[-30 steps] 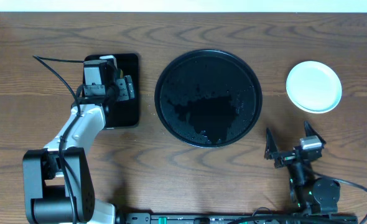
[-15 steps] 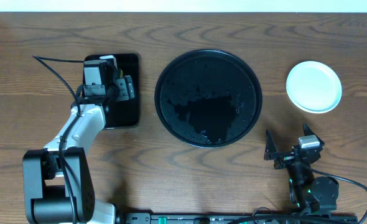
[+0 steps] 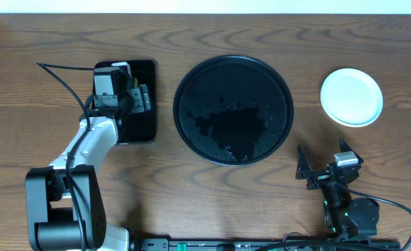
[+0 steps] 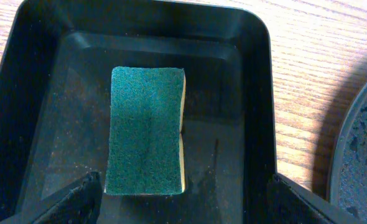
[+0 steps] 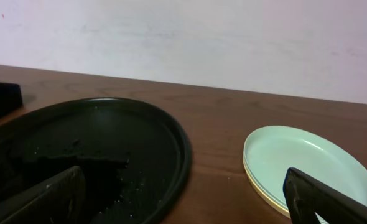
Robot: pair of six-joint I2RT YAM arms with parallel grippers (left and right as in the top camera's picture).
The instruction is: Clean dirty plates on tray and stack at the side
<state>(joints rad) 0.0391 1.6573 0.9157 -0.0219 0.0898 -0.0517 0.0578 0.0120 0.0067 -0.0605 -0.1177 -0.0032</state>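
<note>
The large round black tray (image 3: 233,109) lies mid-table with wet specks and no plates on it; it also shows in the right wrist view (image 5: 102,155). The plates (image 3: 352,96) sit stacked at the right of the tray, a mint-blue one on top with a yellow edge beneath in the right wrist view (image 5: 305,165). My left gripper (image 3: 137,98) is open and empty over the small rectangular tray, its fingers (image 4: 180,202) just short of a green sponge (image 4: 147,129). My right gripper (image 3: 324,162) is open and empty near the front edge, below the stack.
The small rectangular black tray (image 3: 146,104) holding the sponge stands left of the round tray, and its walls (image 4: 255,106) rise beside my left fingers. A black cable (image 3: 63,80) loops along my left arm. A pale wall (image 5: 183,37) backs the table.
</note>
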